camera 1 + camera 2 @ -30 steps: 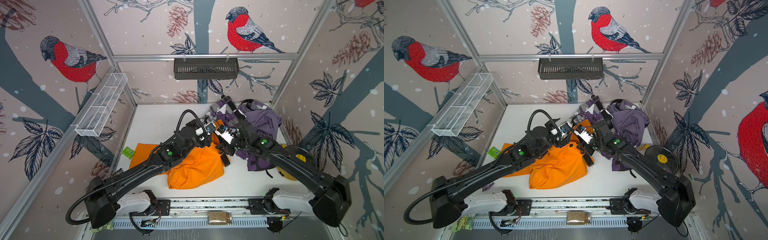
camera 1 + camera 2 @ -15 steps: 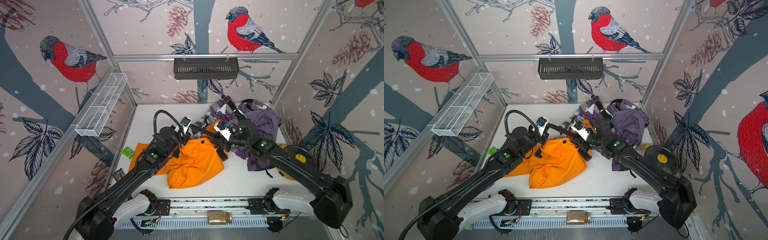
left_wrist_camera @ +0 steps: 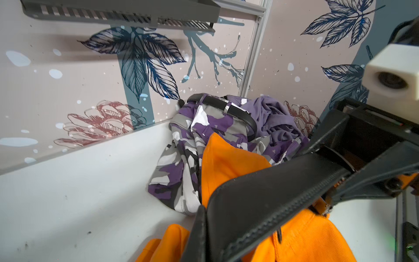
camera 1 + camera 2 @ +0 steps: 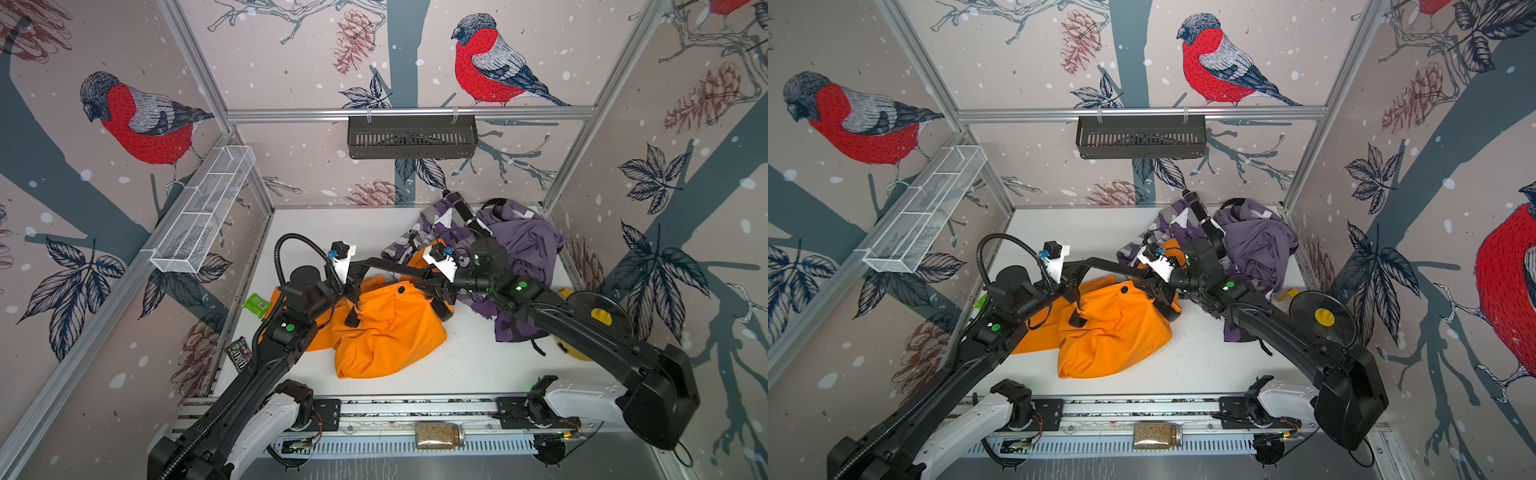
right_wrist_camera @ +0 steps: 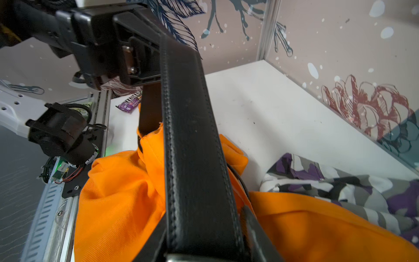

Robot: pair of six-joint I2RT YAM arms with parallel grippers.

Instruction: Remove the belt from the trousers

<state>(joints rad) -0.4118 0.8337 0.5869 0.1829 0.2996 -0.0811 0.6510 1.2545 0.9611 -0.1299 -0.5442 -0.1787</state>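
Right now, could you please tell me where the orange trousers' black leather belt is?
In both top views the black leather belt spans mid-table above the orange trousers, from left pincer to right pincer.

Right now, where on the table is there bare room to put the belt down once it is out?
The table is bare at back left, from the orange trousers to the back wall, and along the front strip before the rail. Crowded: the purple clothes at back right and the taut belt mid-table.
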